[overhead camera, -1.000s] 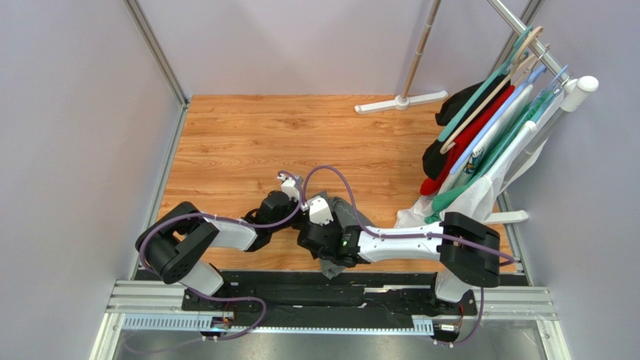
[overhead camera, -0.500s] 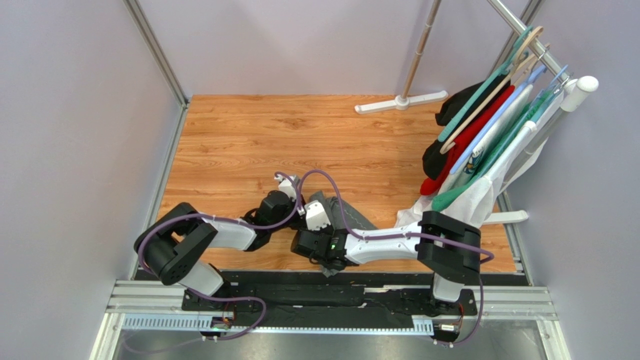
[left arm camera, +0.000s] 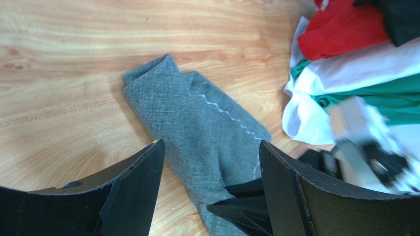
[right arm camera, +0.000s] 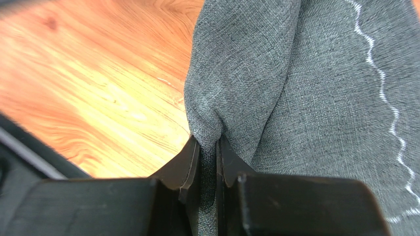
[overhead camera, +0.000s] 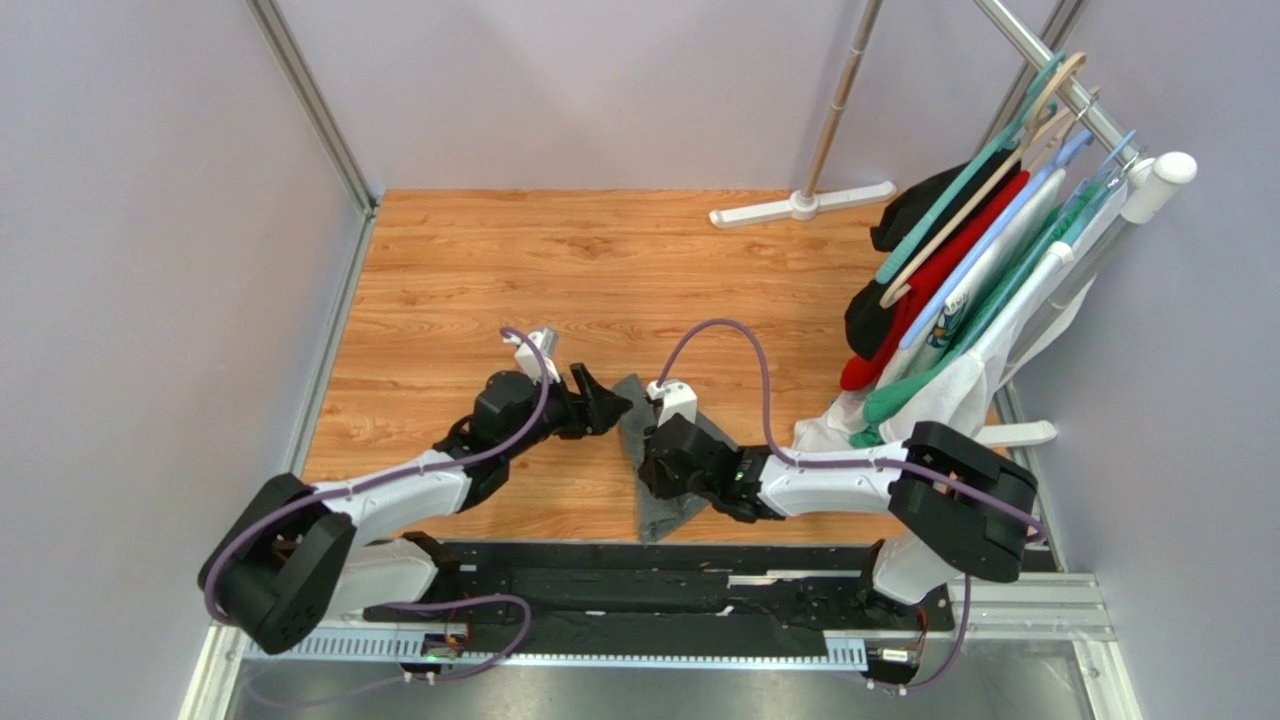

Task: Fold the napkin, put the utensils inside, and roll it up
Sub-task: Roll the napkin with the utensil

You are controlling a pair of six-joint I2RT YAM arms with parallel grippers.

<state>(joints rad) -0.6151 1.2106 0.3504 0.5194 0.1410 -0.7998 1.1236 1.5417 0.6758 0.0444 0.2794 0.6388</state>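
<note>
The dark grey napkin [overhead camera: 661, 510] lies bunched into a narrow folded strip on the wooden floor, near the arms' bases. Its pale wavy stitch line runs along one edge of the napkin [left arm camera: 197, 118]. My right gripper [right arm camera: 208, 142] is shut on a raised fold of the napkin [right arm camera: 305, 98], and the cloth is pinched between both fingers. From above, the right gripper [overhead camera: 649, 468] sits on the strip's middle. My left gripper [left arm camera: 212, 143] is open just above the cloth and holds nothing. From above, the left gripper [overhead camera: 613, 408] is at the strip's far left end. The utensils are out of view.
A garment rack [overhead camera: 977, 255] with red, black, green and white clothes on hangers stands at the right. A white cloth [overhead camera: 932, 405] hangs down to the floor close to the napkin. A stand's white foot [overhead camera: 804, 203] is at the back. A black rail [overhead camera: 661, 578] runs along the near edge.
My left gripper has opened and risen by the napkin's far left end. My right gripper has shut on a napkin fold.
</note>
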